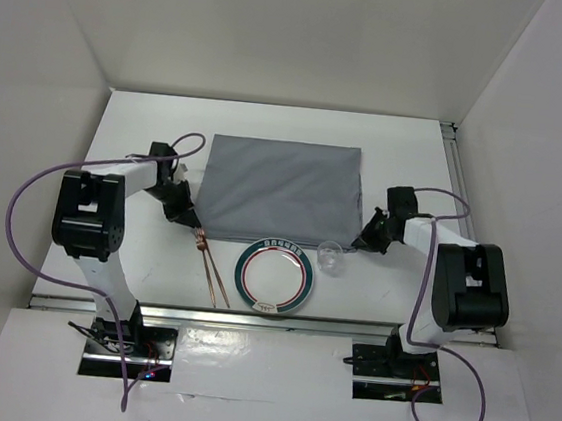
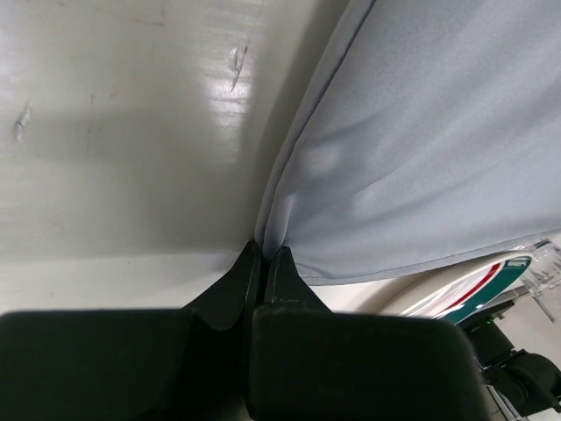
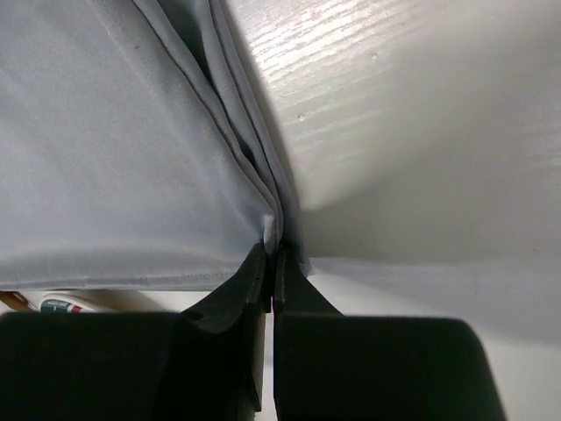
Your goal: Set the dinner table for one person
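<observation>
Two grips: the left gripper (image 2: 263, 250) and the right gripper (image 3: 272, 250) each have their jaws pinched tight on a near corner of the grey cloth mat (image 1: 283, 189); the fabric puckers into folds where the fingers bite.
Why held so: a corner in each gripper lets the pair keep the cloth taut and square, I'd say, so it can be dragged or smoothed without bunching.
Dinner table: the dinner table (image 1: 139, 125) is the big white top under everything; the mat lies across its middle, towards the far side.
Arm pose: both arms reach forward from their bases and bend inward, wrists low; the left meets the near-left corner, the right the near-right.
Place setting: a green-rimmed plate (image 1: 274, 277) sits just beside the mat's near edge; a clear glass (image 1: 330, 257) stands to its right; copper chopsticks (image 1: 212, 274) lie to its left, handle ends together at the far end.
Progress: early, by my reckoning; nothing rests on the mat yet.
</observation>
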Robot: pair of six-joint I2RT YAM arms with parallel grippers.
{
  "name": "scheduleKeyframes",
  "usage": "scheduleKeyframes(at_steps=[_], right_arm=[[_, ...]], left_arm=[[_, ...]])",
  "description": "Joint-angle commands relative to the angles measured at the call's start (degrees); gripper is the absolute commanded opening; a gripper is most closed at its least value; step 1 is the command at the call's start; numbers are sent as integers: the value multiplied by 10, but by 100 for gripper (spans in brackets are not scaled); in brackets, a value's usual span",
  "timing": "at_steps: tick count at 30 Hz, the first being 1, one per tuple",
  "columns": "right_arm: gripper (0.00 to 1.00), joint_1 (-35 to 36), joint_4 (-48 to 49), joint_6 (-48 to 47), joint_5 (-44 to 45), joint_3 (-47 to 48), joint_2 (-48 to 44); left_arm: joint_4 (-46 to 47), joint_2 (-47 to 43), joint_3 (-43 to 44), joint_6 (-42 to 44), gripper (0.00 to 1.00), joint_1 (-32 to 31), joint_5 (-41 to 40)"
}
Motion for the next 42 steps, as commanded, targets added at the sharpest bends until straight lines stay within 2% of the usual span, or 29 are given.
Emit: scheduleKeyframes(at_steps=[1, 3, 4, 5, 6, 8, 9, 12, 17, 21, 25, 29, 36, 37, 40, 41, 42], right_arm=[[0, 5, -29, 6, 34, -7, -30], [2, 5, -29, -2, 34, -1, -35], [18, 10, -36, -10, 34, 13, -41], [29, 10, -46, -10, 34, 21, -48], [41, 10, -54, -17, 34, 33, -48], [60, 10, -76, -23, 39, 66, -70], [64, 10, -81, -31, 39, 78, -77], [73, 10, -103, -45, 32, 115, -101], [75, 24, -142, -69, 0, 133, -135], [76, 56, -157, -69, -13, 95, -176], [82, 109, -168, -39, -5, 58, -201], [82, 138, -170, -22, 14, 40, -201], [60, 151, -136, -12, 38, 8, -163], [51, 156, -136, -12, 38, 7, -163], [40, 161, -131, -7, 43, 7, -152], [26, 161, -131, -7, 52, 7, -152], [18, 161, -145, -7, 72, 20, -152]], left_arm=[[-11, -13, -17, 11, 0, -5, -53], [-28, -18, 0, 6, 12, -5, -74], [-34, -18, 7, 6, 16, -5, -79], [-34, -18, 16, 6, 18, -5, -79], [-47, -18, 35, 6, 31, -5, -86], [-53, -23, 58, 6, 33, -5, -95], [-63, -23, 70, 6, 40, -5, -102], [-87, -23, 132, 6, 54, -5, -119], [-120, -3, 229, 11, 54, -5, -119], [-135, -39, 236, 11, 54, -5, -126], [-103, -120, 179, 4, 50, -5, -112], [-92, -178, 131, 4, 49, -5, -96], [-92, -198, 112, 10, 47, -5, -85], [-86, -198, 105, 10, 47, -5, -80], [-86, -198, 99, 10, 46, -5, -80], [-86, -198, 99, 10, 46, -5, -74], [-86, -198, 99, 10, 46, -5, -74]])
